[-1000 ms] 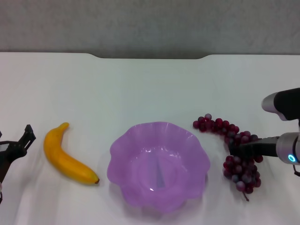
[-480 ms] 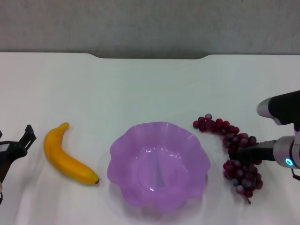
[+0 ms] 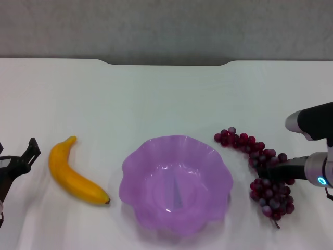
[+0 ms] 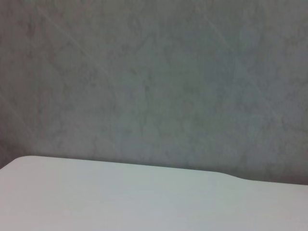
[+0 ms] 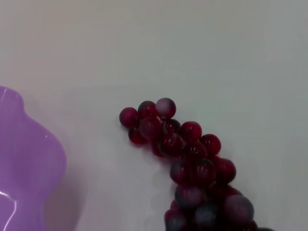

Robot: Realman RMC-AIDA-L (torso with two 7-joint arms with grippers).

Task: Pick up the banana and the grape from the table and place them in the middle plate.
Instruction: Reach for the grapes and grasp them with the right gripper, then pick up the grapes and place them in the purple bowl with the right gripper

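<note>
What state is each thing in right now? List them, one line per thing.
banana: lying on the table, left of the plate, untouched.
grape: lying on the table, right of the plate, right tool at it.
middle plate: upright, holds no fruit.
left tool: at the table's left edge, apart from the banana, holding nothing.
right tool: at the bunch's middle; grip cannot be told.

The table (image 3: 156, 99) is plain white. The middle plate (image 3: 136, 161) is translucent purple. The banana (image 3: 73, 174) is yellow-orange with a dark tip. The grape (image 3: 260, 172) is dark red-purple, some berries apparently greyish. The wall (image 4: 154, 82) is mottled grey.
</note>
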